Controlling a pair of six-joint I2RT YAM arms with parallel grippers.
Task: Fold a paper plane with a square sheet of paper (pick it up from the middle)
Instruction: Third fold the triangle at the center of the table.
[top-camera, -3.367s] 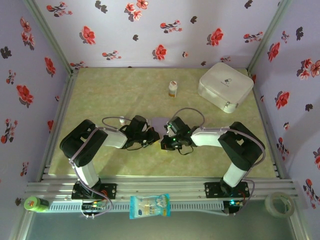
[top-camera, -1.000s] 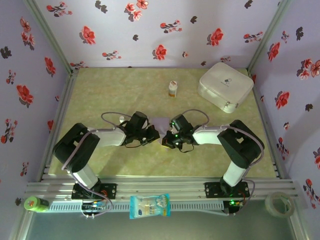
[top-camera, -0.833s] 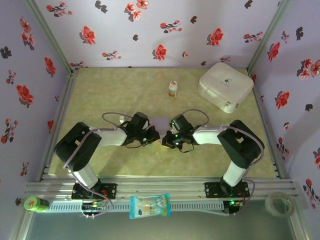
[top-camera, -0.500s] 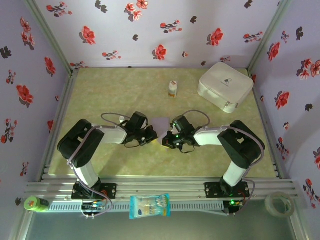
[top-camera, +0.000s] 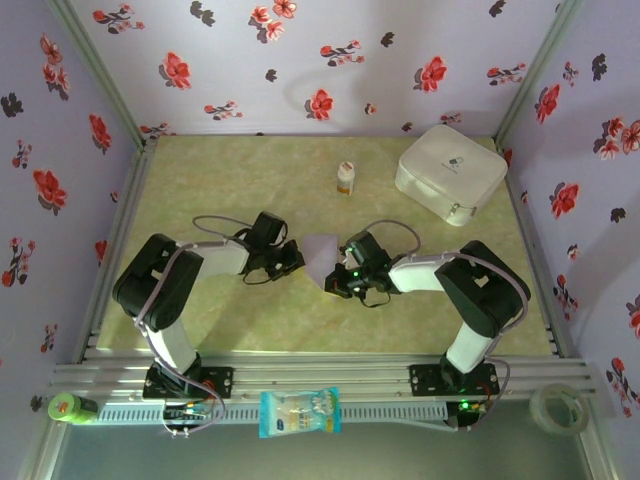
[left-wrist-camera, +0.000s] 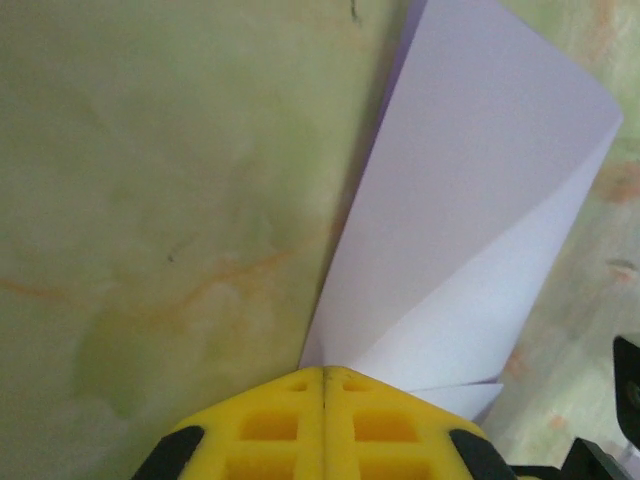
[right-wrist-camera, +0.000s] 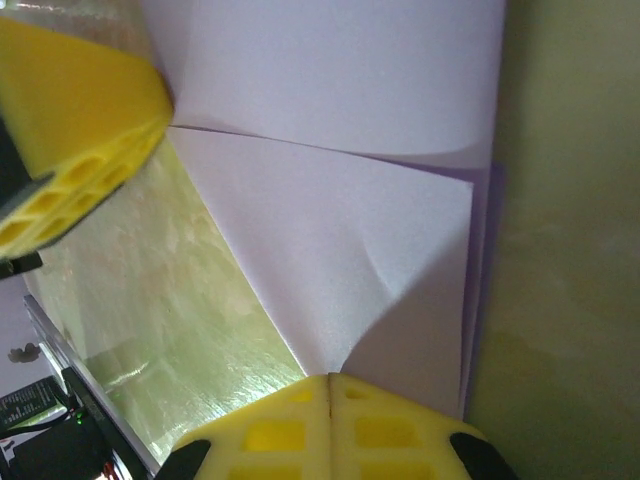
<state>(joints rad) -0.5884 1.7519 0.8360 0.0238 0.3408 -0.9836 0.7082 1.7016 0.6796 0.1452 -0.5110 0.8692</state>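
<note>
The square sheet of paper (top-camera: 320, 255), pale lavender and partly folded into overlapping flaps, lies at the middle of the green table (top-camera: 200, 190) between my two grippers. My left gripper (top-camera: 299, 263) is shut, its yellow tips (left-wrist-camera: 323, 372) resting at the near corner of the paper (left-wrist-camera: 470, 200); I cannot tell whether paper is pinched there. My right gripper (top-camera: 330, 281) is shut (right-wrist-camera: 329, 378) on a raised crease of the paper (right-wrist-camera: 340, 90). The left gripper (right-wrist-camera: 160, 112) touches the sheet's left edge in the right wrist view. No finished paper plane is formed.
A white rounded case (top-camera: 450, 172) stands at the back right and a small bottle (top-camera: 345, 178) at the back centre. A snack packet (top-camera: 299, 412), a tape roll (top-camera: 557, 405) and a green object (top-camera: 68, 407) sit off the table's near edge.
My left gripper has drawn back to the left and slightly away, uncovering more of the paper. The right gripper has barely moved. Both stayed shut.
</note>
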